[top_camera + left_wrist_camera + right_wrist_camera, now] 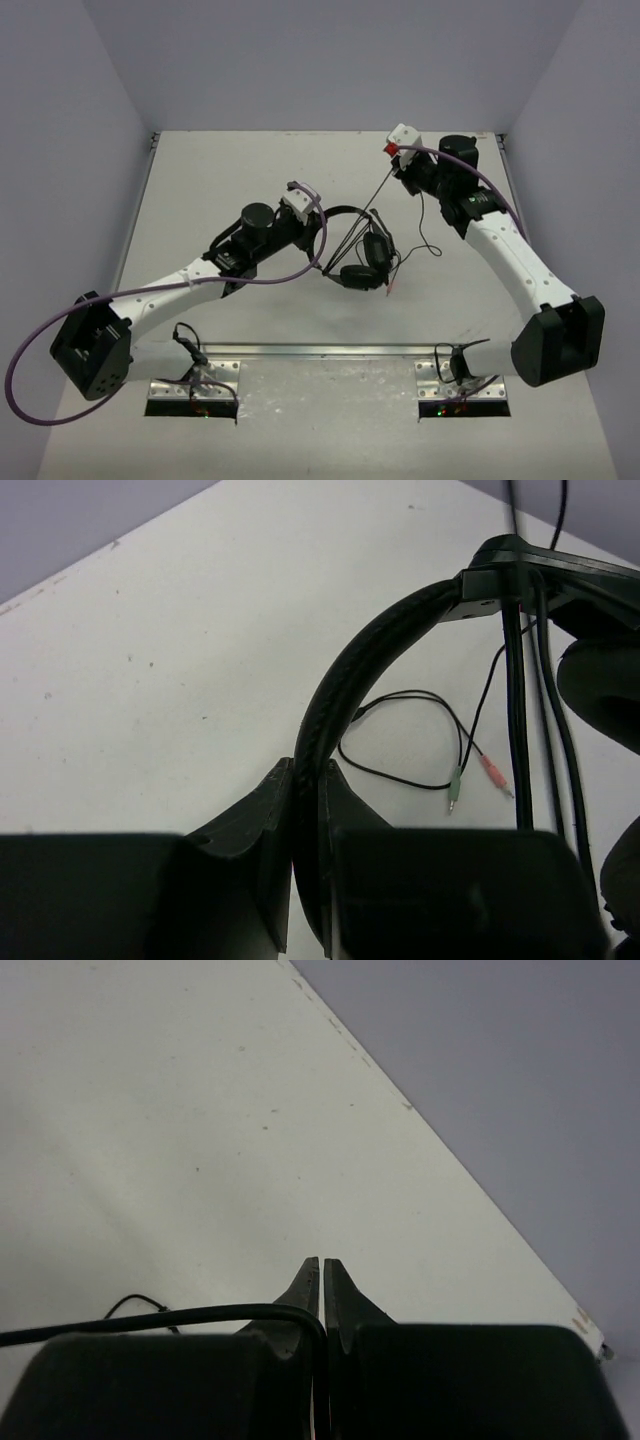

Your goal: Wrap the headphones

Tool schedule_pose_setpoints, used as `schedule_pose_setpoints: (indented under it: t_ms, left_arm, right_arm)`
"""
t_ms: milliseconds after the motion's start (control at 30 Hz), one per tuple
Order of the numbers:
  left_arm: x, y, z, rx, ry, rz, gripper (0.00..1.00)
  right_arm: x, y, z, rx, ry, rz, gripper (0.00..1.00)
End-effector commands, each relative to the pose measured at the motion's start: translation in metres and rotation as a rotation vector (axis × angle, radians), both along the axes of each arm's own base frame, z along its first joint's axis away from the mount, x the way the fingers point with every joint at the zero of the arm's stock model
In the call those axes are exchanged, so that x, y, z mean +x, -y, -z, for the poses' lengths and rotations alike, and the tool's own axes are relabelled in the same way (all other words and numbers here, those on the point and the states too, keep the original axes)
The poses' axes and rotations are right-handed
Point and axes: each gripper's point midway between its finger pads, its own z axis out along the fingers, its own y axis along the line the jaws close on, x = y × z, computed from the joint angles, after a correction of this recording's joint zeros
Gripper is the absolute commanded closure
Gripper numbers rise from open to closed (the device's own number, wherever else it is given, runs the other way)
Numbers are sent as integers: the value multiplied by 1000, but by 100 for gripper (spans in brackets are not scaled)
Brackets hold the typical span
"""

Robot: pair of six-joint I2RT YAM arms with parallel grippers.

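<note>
- Pale lavender walls (330, 60) are seen closing in a light grey surface (250, 170) on three sides.
- Black over-ear headphones (358, 277) are found near the middle of the surface in the top view. Their thin curved headband (345, 210) is at 12 o'clock and the two padded oval earcups are stacked at 5 o'clock of it.
- The left hand (316, 212) is clenched on the headband at its 9 o'clock end. In the left wrist view the band is seen running up from between the two dark fingers (250, 815).
- The right hand (393, 150) is placed at 1 o'clock of the headphones, well apart from them, and is clenched on the thin black cable (378, 188).
- The cable is drawn in a straight, taut line from that hand towards 7 o'clock, down to the headband.
- In the right wrist view the cable is seen entering from 9 o'clock and vanishing between fingers that are pressed together.
- A slack loop of cable is laid on the surface at 3 o'clock of the earcups, ending in a small green plug (455, 785) and a small pink plug (492, 772) side by side.
- Whether the earcups are resting on the surface cannot be told.
- A thick purple cable (270, 280) is draped along the left arm.
</note>
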Motion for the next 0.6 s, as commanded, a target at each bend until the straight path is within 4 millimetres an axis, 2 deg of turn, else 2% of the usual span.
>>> schedule_pose_setpoints:
  t_ms: [0, 67, 100, 167, 200, 233, 333, 400, 433, 500, 567]
  left_arm:
    - [-33, 4, 4, 48, -21, 87, 100]
    - [-41, 10, -10, 29, 0, 99, 100]
    - [-46, 13, -25, 3, 21, 110, 100]
    - [-46, 7, -47, -52, 35, 57, 100]
    - [-41, 0, -56, -68, 41, 5, 100]
    - [-40, -5, -76, -115, 50, -31, 100]
    - [-36, -18, -106, -182, 73, -120, 100]
    - [-34, -26, -119, -205, 74, -164, 100]
    - [-35, -27, -121, -203, 65, -172, 100]
    - [-41, -28, -141, -264, 68, -162, 100]
    - [-50, -28, -166, -351, 92, -131, 100]
  right_arm:
    - [28, 10, -52, 172, 166, 49, 99]
    - [32, 1, -30, 233, 89, 25, 99]
    - [35, -3, -18, 248, 52, 12, 99]
    - [34, -6, -7, 305, 1, 10, 99]
    - [34, -8, -9, 335, 15, -6, 99]
    - [33, -8, -5, 378, 8, -5, 99]
    - [26, -14, 4, 447, -31, -21, 99]
    - [25, -19, 3, 473, -31, -42, 99]
    - [22, -21, 7, 503, -58, -45, 99]
    - [18, -30, 9, 555, -90, -90, 99]
    - [7, -49, 10, 618, -151, -203, 98]
